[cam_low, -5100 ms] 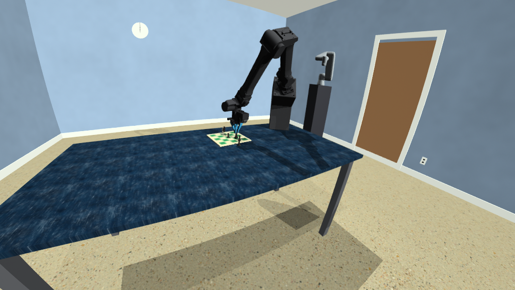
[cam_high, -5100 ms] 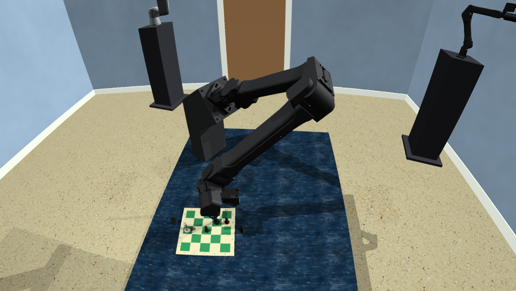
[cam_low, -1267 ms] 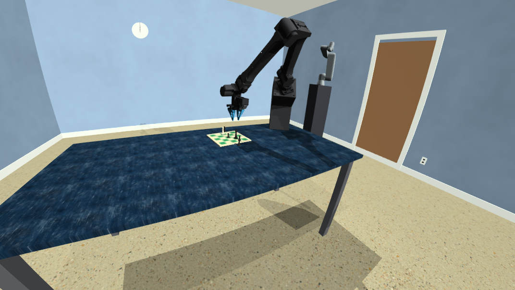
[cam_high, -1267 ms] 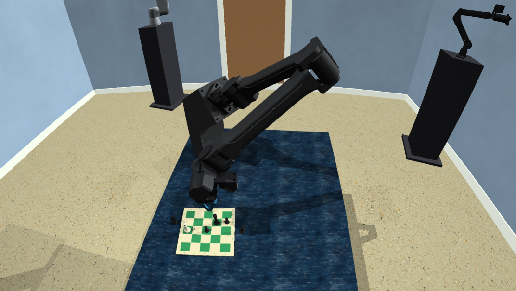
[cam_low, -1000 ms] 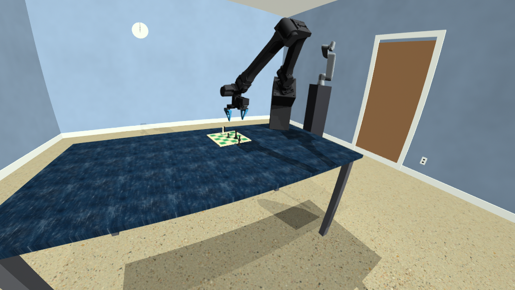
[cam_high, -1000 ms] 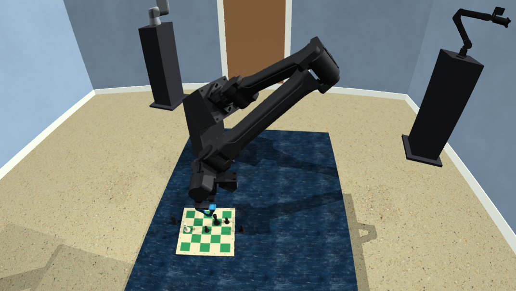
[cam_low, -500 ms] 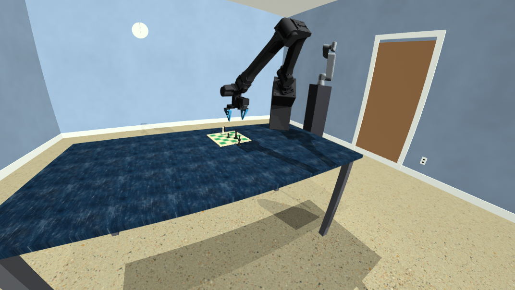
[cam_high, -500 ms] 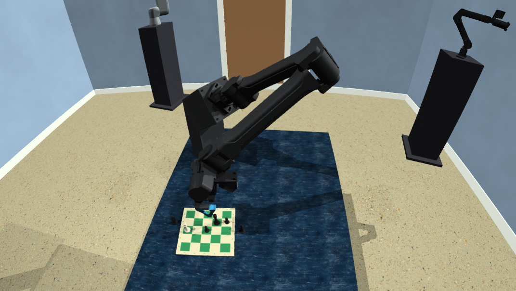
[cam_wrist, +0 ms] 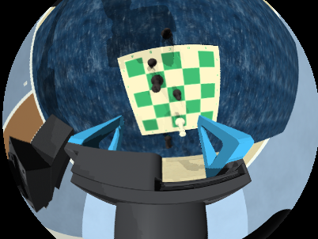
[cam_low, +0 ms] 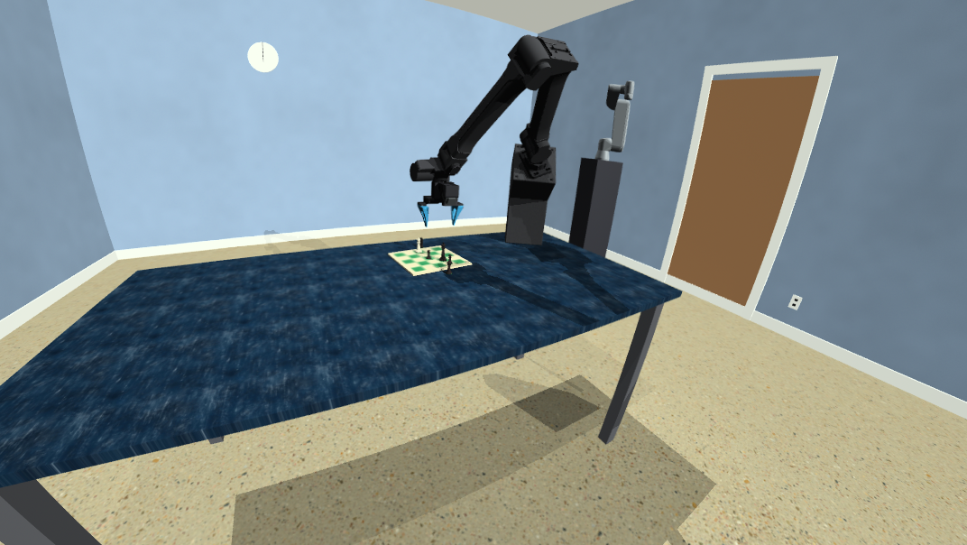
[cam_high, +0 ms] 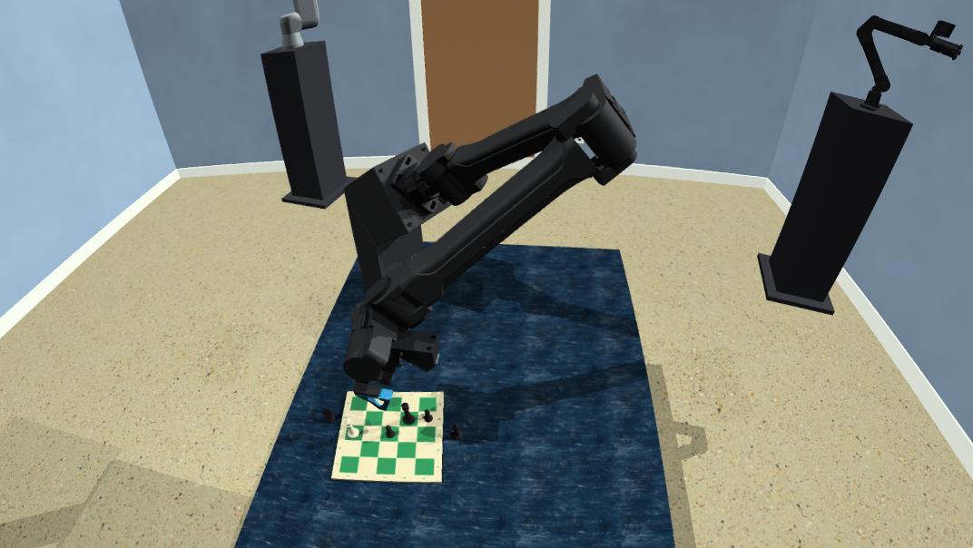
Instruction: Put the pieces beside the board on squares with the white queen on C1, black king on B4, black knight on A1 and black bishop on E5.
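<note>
Hand (cam_low: 439,215) spread wide and empty, high above the board's (cam_high: 354,469) near-arm edge, black piece (cam_high: 457,431) beside the board

You have one green-and-cream chequered board (cam_high: 388,465) on the blue bench, with one white piece (cam_high: 351,430) and three black pieces (cam_high: 407,414) standing on it. Two more small black pieces (cam_high: 328,414) stand off the board, one at each side.

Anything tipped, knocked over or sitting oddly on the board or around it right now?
Nothing stands out. The white piece and three black pieces on the chessboard all look upright. Two black pieces remain off the board, one at each side, also standing. The end effector hangs open and empty above the board.
</note>
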Motion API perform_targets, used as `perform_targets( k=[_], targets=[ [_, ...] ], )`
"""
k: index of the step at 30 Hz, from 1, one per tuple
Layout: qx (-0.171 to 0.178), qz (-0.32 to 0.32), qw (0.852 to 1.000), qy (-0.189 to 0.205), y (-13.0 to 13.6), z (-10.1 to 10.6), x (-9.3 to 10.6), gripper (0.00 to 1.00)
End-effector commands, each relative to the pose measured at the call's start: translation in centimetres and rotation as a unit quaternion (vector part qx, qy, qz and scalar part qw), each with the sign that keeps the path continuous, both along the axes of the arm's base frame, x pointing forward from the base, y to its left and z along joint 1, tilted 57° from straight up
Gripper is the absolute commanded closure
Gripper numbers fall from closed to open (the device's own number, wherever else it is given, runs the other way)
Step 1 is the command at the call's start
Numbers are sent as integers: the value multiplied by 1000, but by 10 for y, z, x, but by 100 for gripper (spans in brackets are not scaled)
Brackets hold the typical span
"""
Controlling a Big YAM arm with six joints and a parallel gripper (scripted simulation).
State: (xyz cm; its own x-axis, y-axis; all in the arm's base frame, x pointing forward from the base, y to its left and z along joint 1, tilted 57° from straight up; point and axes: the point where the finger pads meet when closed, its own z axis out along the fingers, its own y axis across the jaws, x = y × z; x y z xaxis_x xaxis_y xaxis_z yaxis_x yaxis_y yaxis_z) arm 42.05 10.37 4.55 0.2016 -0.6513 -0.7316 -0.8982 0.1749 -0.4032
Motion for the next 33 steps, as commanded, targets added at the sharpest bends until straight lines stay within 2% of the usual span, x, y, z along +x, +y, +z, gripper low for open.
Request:
perform_targets(
  k=[1,5,9,11,12,14,17,21,24,26,28,29,33],
  targets=[
    [52,-89,990,93,-20,-9,16,0],
    [89,-136,973,162,-36,-26,28,0],
    [127,-183,947,233,-53,-47,40,0],
    [127,-183,947,233,-53,-47,40,0],
    [148,-216,924,280,-56,-57,36,0],
    [167,-239,904,313,-67,-64,48,0],
    [195,-269,869,367,-80,-81,54,0],
    [228,-309,817,430,-92,-103,52,0],
    [252,-340,771,477,-99,-113,54,0],
    [266,-359,735,509,-90,-104,61,0],
    [266,-359,735,509,-90,-104,61,0],
    [282,-384,688,548,-90,-106,61,0],
    [308,-416,621,588,-105,-109,62,0]
  ],
)
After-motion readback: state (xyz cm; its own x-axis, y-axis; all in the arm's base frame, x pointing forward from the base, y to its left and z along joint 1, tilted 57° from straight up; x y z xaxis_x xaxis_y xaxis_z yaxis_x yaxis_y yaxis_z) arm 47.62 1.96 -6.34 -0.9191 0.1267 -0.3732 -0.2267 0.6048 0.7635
